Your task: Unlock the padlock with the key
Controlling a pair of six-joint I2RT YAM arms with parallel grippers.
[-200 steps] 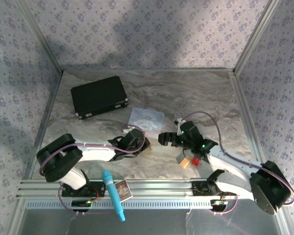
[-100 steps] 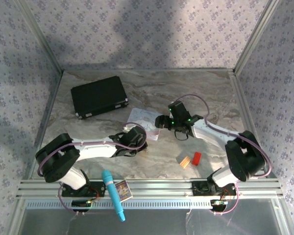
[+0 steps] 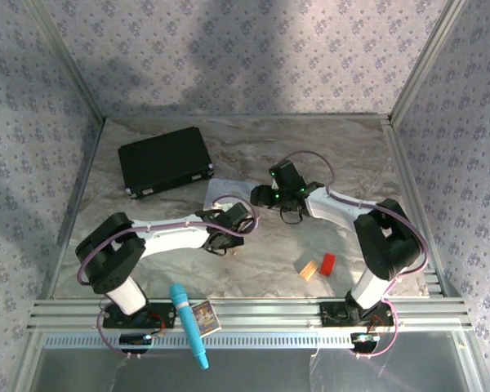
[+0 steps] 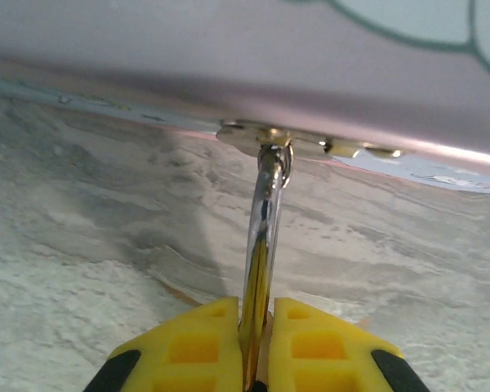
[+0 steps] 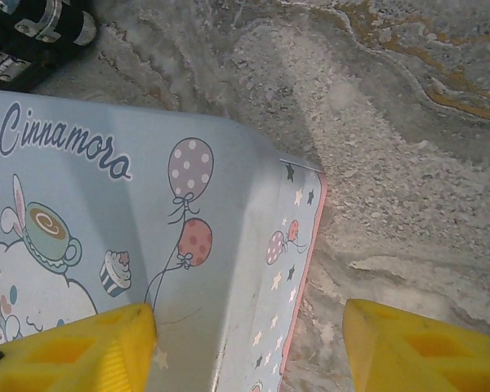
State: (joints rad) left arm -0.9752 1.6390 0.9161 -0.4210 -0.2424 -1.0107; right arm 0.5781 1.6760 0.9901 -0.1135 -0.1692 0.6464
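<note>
Padlock [image 4: 263, 212] is hooked edge-on through the small hasp [image 4: 269, 137] on the side of the pastel Cinnamoroll tin box [image 4: 188, 49], with its silver shackle threaded through the hasp's ring. The left gripper [image 4: 257, 327] is clamped on the lock's shackle, yellow fingers [image 4: 196, 339] pressed to either side. At a corner of the tin, the right gripper [image 5: 245, 351] is spread wide, one finger [image 5: 73, 347] over the printed lid and the other over the marble table [image 5: 408, 163]. From above, a black case [image 3: 165, 159] lies far left. A tan wooden block [image 3: 308, 270] and a red block [image 3: 327, 263] sit just beside each other near the right arm.
</note>
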